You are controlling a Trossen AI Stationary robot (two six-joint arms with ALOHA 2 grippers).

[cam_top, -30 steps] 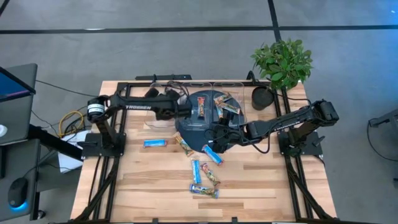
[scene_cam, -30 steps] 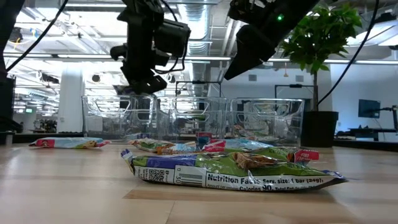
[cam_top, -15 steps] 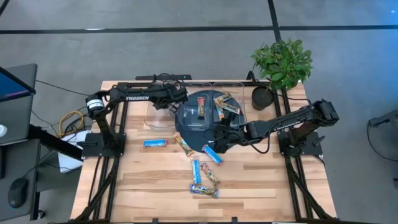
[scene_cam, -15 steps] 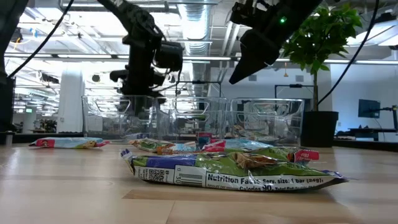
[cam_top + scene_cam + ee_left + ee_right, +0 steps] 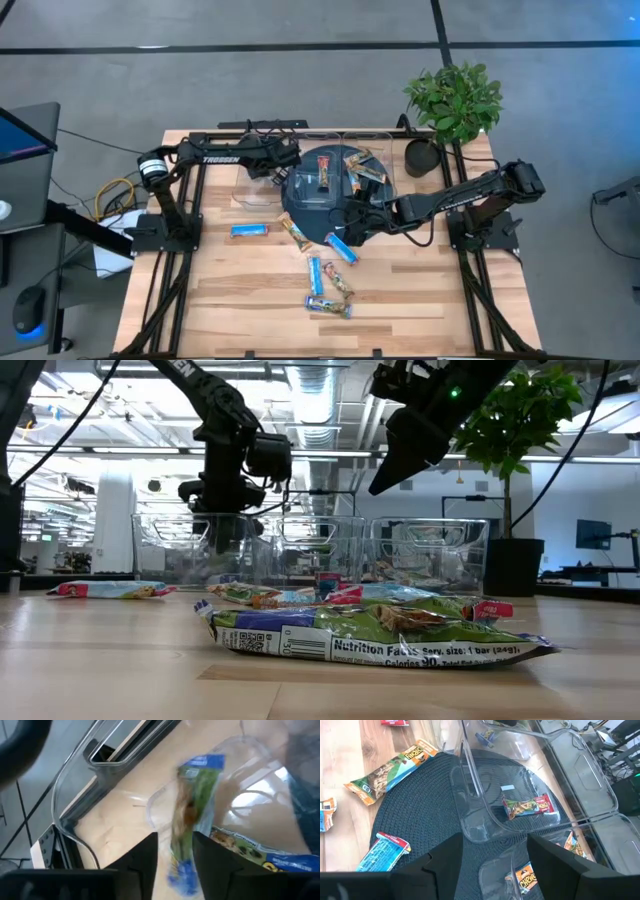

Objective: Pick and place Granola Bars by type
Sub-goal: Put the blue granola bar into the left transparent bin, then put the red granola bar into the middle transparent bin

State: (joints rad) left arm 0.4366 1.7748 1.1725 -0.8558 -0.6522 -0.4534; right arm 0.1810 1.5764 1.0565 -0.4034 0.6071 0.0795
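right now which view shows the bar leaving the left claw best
The left wrist view: the green bar shows mid-frame, just let go by the left claw's fingers above a clear bin. The high view shows only the arm there; the low view hides it behind bin walls; the right wrist view misses it.

In the left wrist view a green foil-wrapped granola bar with blue ends [image 5: 192, 815] was smeared by blur, its print unreadable and its lower end seen between the left pincer [image 5: 175, 857] fingers. A second bar with a blue band [image 5: 260, 852] ran off that picture's edge. From above, the dark arms covered both pincers and the clear plastic bins [image 5: 255, 185] near the bench's far edge barely showed.
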